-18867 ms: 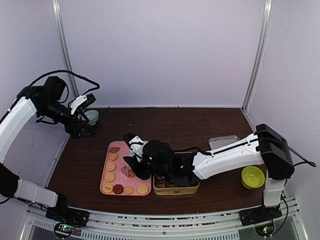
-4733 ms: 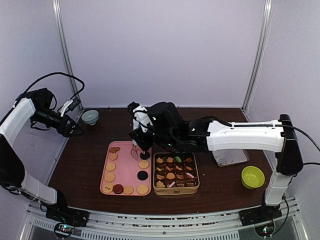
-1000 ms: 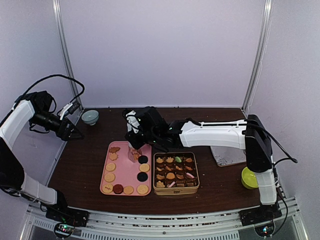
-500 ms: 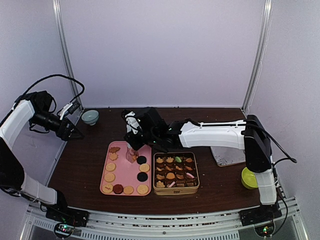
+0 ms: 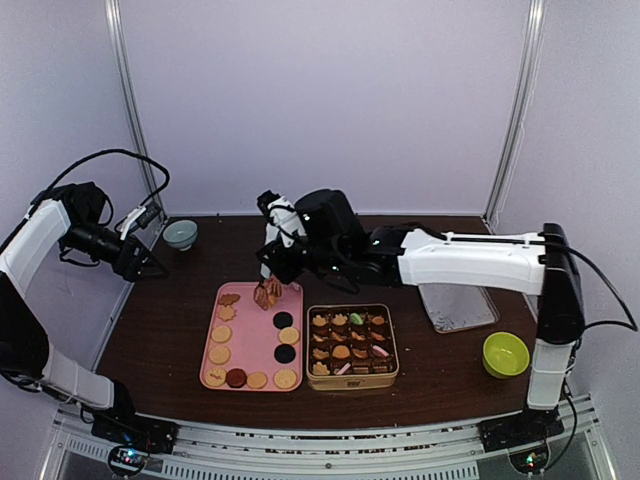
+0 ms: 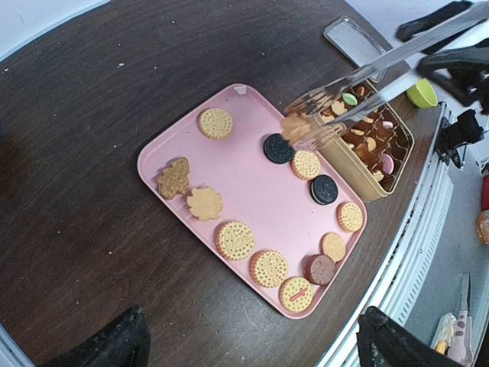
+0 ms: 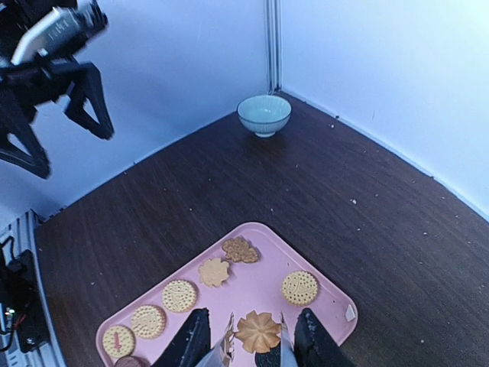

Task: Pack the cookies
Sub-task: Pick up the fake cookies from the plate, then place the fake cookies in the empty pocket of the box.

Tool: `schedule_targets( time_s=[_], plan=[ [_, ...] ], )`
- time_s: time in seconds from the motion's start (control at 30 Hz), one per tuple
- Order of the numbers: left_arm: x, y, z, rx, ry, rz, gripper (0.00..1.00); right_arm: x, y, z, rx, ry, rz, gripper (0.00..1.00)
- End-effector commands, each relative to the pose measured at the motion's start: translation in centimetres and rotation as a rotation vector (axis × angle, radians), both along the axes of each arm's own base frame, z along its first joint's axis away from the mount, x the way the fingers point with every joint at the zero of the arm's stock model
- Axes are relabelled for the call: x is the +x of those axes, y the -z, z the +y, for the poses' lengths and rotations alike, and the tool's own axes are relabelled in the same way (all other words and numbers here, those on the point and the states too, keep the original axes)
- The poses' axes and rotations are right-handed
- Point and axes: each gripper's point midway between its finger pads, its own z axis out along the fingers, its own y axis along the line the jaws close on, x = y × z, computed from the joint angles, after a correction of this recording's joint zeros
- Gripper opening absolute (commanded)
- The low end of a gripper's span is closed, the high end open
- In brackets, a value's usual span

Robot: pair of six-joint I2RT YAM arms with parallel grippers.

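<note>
My right gripper (image 5: 280, 262) (image 7: 252, 345) is shut on metal tongs (image 5: 272, 280) (image 6: 359, 73). The tongs pinch a tan flower-shaped cookie (image 7: 258, 330) (image 5: 267, 294) (image 6: 295, 127), hanging a little above the far right part of the pink tray (image 5: 252, 345) (image 6: 244, 183) (image 7: 256, 294). Several cookies (image 5: 220, 354) (image 6: 235, 239) lie on that tray: round tan ones, two dark ones, leaf shapes. A golden tin (image 5: 352, 385) (image 6: 344, 164) right of the tray holds more cookies in compartments. My left gripper (image 5: 150, 264) (image 6: 252, 352) is open and empty, raised at the far left.
A pale teal bowl (image 5: 181, 234) (image 7: 264, 115) stands at the back left corner. The tin's lid (image 5: 460, 310) (image 6: 357, 42) lies right of the tin. A green bowl (image 5: 506, 354) (image 6: 422, 92) sits near the front right, by the right arm's base.
The tongs have come up off the tray with the flower-shaped cookie between their tips, and the right arm has moved up and toward the back. My left arm has moved a little to the left and down.
</note>
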Motion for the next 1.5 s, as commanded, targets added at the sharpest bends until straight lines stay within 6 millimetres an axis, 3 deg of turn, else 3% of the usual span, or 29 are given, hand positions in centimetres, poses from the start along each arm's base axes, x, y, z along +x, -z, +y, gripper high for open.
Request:
schedule_targets(
  time_s=[0.0,0.27,0.47,0.67,0.9,1.47],
  plan=[
    [0.5,-0.6,0.0,-0.020,0.010,-0.023,0.97,-2.1,-7.8,-5.0,0.146,0.045,-0.082,0.27],
    [0.7,-0.4,-0.1,-0.027,0.013,-0.023,0.97,-7.1,-3.4,-14.8,0.075,0.117,0.024,0.27],
    [0.9,-0.5,-0.1,-0.031,0.012,-0.021,0.97,-10.9,-1.5,-18.8,0.081,0.127,0.114,0.28],
    [1.1,-0.3,-0.1,-0.035,0.006,-0.011,0.97,-12.8,0.4,-19.3,0.069,0.110,0.162,0.28],
    [1.1,-0.4,0.0,-0.026,0.005,-0.017,0.97,-13.0,1.6,-18.9,0.040,0.108,0.173,0.33],
    [0.9,-0.4,0.0,-0.028,0.009,-0.016,0.97,-11.5,0.8,-19.8,-0.040,0.168,0.080,0.41]
  ],
)
